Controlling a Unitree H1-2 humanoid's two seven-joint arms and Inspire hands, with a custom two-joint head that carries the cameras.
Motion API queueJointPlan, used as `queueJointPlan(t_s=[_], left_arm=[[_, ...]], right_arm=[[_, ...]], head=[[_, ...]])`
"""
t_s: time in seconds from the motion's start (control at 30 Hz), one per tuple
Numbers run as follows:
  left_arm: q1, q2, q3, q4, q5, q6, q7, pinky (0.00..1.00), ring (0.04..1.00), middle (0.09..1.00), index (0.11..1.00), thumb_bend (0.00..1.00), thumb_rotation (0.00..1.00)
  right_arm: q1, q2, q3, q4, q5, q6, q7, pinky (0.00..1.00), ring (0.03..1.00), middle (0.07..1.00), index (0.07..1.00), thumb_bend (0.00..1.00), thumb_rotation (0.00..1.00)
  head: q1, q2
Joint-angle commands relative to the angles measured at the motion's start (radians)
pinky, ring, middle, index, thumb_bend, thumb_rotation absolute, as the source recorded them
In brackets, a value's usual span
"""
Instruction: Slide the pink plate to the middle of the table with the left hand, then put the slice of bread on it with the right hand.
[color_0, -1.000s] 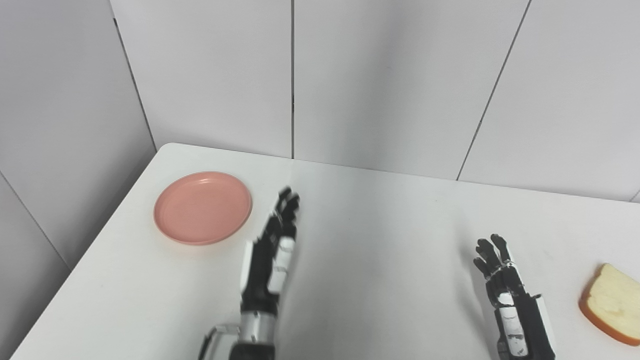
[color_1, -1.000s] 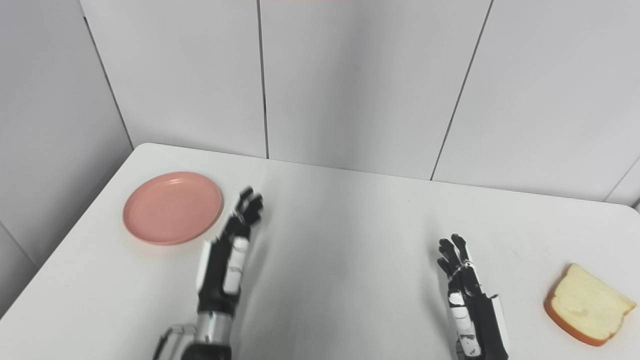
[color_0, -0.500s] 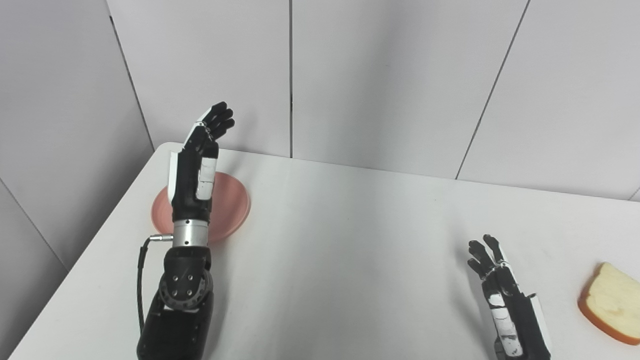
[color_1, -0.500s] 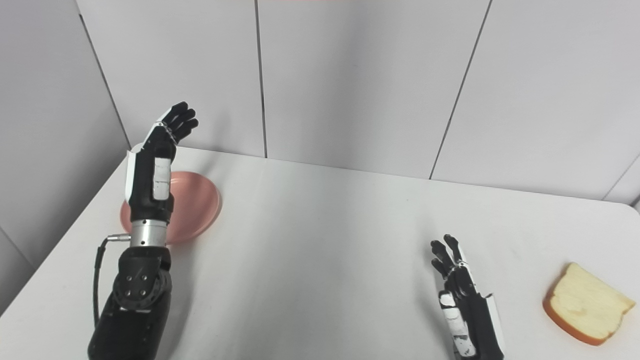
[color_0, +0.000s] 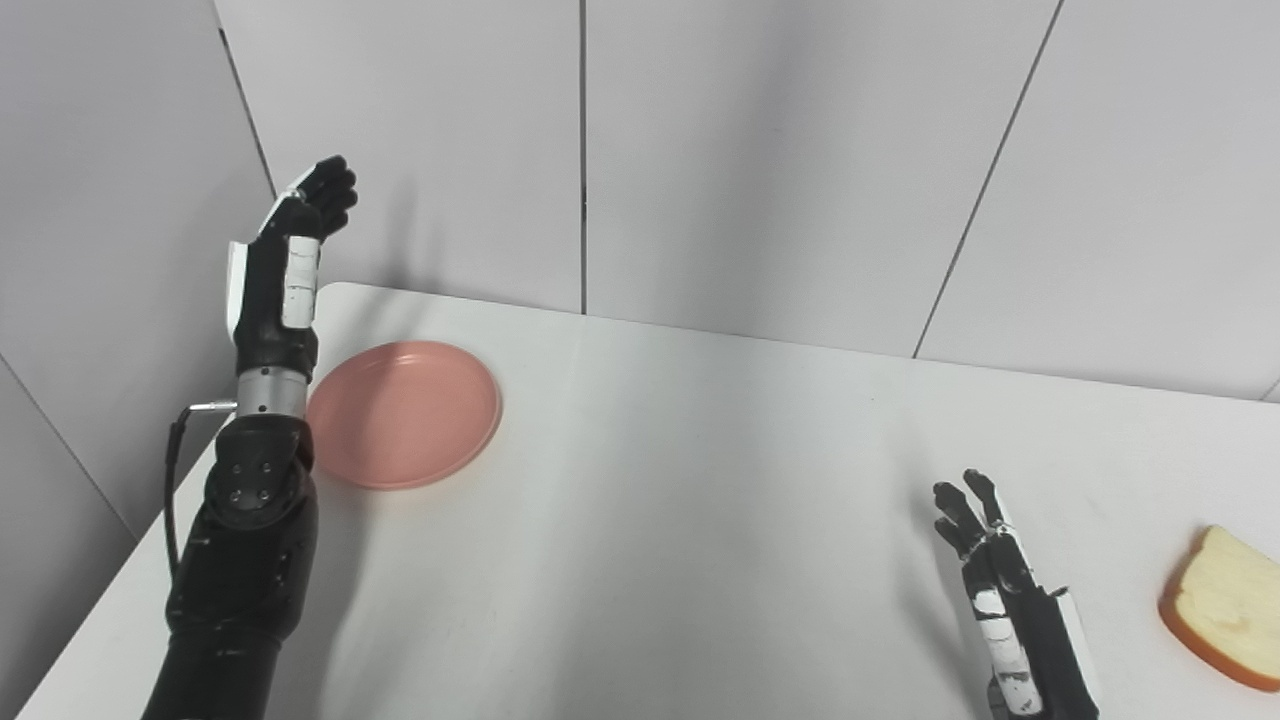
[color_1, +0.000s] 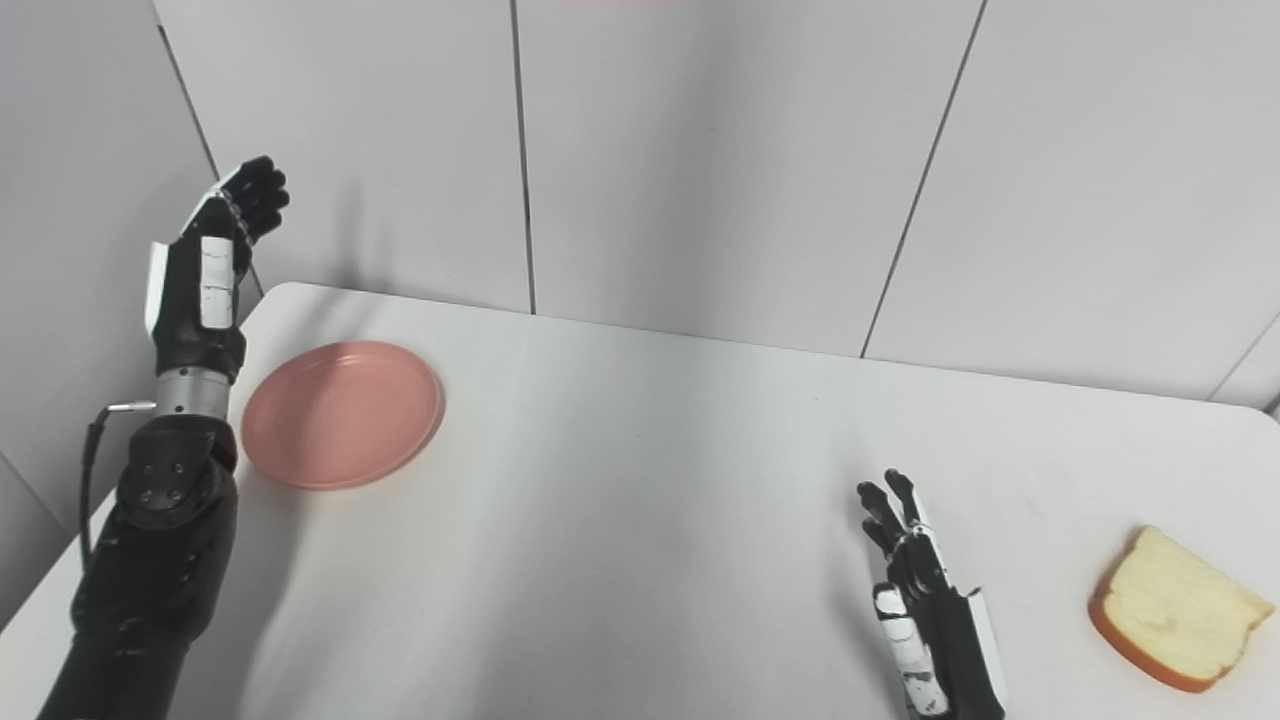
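The pink plate lies empty near the table's far left corner. My left hand is raised high above the table, just left of the plate and clear of it, fingers apart and holding nothing. My right hand rests low at the front right, open and empty. The slice of bread lies flat on the table to the right of that hand, a hand's width away, near the right edge of the view.
The white table has a rounded far left corner. Grey wall panels stand close behind its far edge and along its left side, right by my raised left hand.
My left hand has swung up from low in the middle of the table, passed over the plate, and now stands left of it. The right hand shifted slightly left. Plate and bread have not moved.
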Motion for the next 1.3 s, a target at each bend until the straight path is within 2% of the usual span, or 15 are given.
queueJointPlan(t_s=[0.0,0.1,0.3,0.5,0.57,0.7,0.83,0.9,1.0,1.1,1.27], left_arm=[[-0.068,0.043,0.008,0.02,0.013,-0.055,0.01,0.87,0.842,0.859,0.791,0.95,1.0],[-0.081,0.063,0.013,0.08,0.017,-0.072,0.016,0.88,0.85,0.863,0.782,0.95,1.0],[-0.118,0.111,0.033,0.248,-0.054,-0.143,-0.044,0.92,0.878,0.887,0.829,0.93,0.98],[-0.115,0.111,0.069,0.333,-0.141,-0.119,-0.094,0.93,0.901,0.91,0.851,0.91,0.94],[-0.107,0.106,0.077,0.347,-0.159,-0.103,-0.098,0.9,0.887,0.912,0.844,0.9,0.95],[-0.102,0.102,0.085,0.386,-0.179,-0.069,-0.104,0.88,0.881,0.916,0.846,0.94,0.94],[-0.107,0.096,0.1,0.455,-0.224,-0.062,-0.151,0.92,0.902,0.943,0.882,0.93,0.94],[-0.113,0.097,0.102,0.494,-0.234,-0.065,-0.166,0.89,0.885,0.929,0.868,0.97,0.91],[-0.12,0.098,0.102,0.544,-0.235,-0.076,-0.168,0.83,0.846,0.907,0.853,0.97,0.91],[-0.124,0.099,0.105,0.602,-0.244,-0.116,-0.193,0.82,0.83,0.886,0.821,0.97,0.89],[-0.125,0.106,0.088,0.649,-0.234,-0.136,-0.219,0.79,0.786,0.84,0.81,1.0,0.89]], right_arm=[[0.064,0.031,0.019,0.062,0.014,-0.024,-0.008,0.95,0.939,0.904,0.966,0.77,0.91],[0.064,0.031,0.019,0.062,0.017,-0.026,-0.007,0.95,0.939,0.902,0.966,0.76,0.91],[0.065,0.032,0.017,0.059,0.011,-0.029,-0.012,0.95,0.938,0.902,0.97,0.75,0.92],[0.068,0.028,0.017,0.056,0.013,-0.029,-0.01,0.95,0.938,0.9,0.973,0.74,0.92],[0.069,0.028,0.017,0.053,0.011,-0.029,-0.011,0.95,0.933,0.896,0.97,0.75,0.92],[0.071,0.028,0.016,0.053,0.015,-0.028,-0.01,0.95,0.936,0.898,0.973,0.74,0.93],[0.071,0.029,0.016,0.053,0.006,-0.029,-0.014,0.94,0.927,0.892,0.969,0.74,0.93],[0.071,0.031,0.016,0.05,0.005,-0.027,-0.015,0.94,0.928,0.894,0.97,0.74,0.93],[0.073,0.032,0.018,0.046,0.008,-0.025,-0.014,0.95,0.93,0.894,0.97,0.74,0.93],[0.073,0.033,0.018,0.044,0.005,-0.025,-0.016,0.95,0.929,0.891,0.968,0.74,0.93],[0.073,0.034,0.018,0.041,-0.004,-0.025,-0.021,0.94,0.924,0.881,0.964,0.75,0.93]], head=[[0.001,0.001],[0.001,0.001],[0.001,0.005],[0.001,0.013],[0.002,0.015],[0.0,0.02],[-0.002,0.024],[-0.004,0.025],[-0.007,0.026],[-0.008,0.027],[-0.008,0.03]])
